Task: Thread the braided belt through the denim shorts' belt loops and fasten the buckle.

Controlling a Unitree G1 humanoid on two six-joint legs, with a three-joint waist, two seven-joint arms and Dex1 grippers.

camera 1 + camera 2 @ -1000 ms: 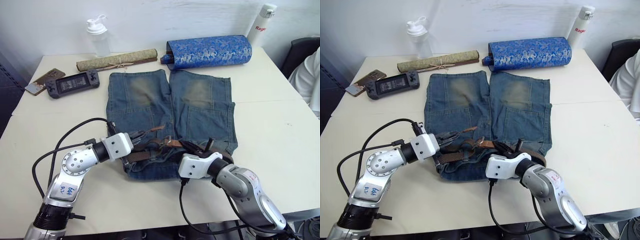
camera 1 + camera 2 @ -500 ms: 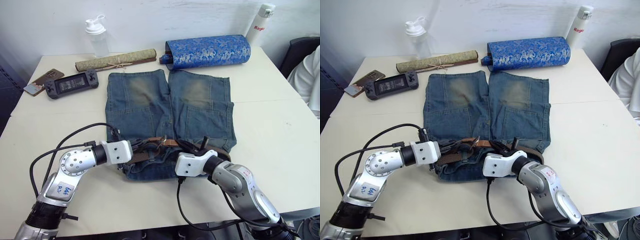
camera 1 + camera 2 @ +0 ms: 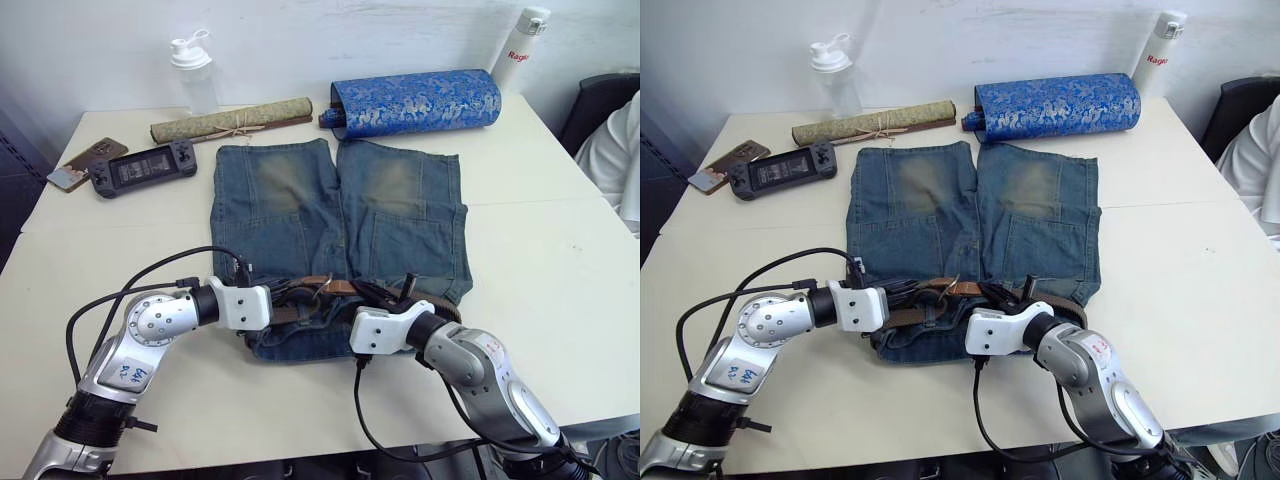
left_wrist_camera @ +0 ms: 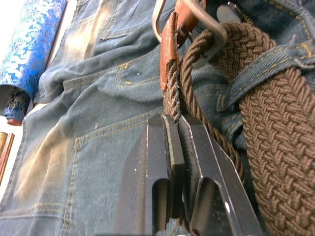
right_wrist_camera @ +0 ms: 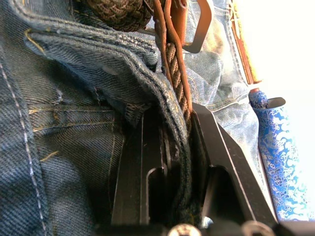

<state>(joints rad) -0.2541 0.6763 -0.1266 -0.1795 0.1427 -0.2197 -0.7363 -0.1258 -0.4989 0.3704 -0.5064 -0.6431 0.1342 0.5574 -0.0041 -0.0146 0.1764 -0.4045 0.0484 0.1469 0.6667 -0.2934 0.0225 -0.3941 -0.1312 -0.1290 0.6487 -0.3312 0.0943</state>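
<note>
The left hand [image 4: 173, 147] is closed on the belt [image 4: 275, 128], pinching the strap edge-on just behind the brown leather tab and the buckle [image 4: 206, 29]. The right hand [image 5: 172, 142] is clamped on the waistband of the shorts [image 3: 340, 215], with a run of belt caught in the same grip. Both hands meet at the middle of the waistband, well in from the desk's [image 3: 560, 250] near edge, the shorts lying flat with legs pointing away. The belt lies along the waistband and passes under at least one loop [image 4: 256, 73], so threading looks largely done and the step in hand seems to be fastening. Next, the free end has to be fed through the buckle frame and the prong seated in the weave, while the right hand keeps the waistband from bunching. Whether the free end is already through the frame cannot be told.
</note>
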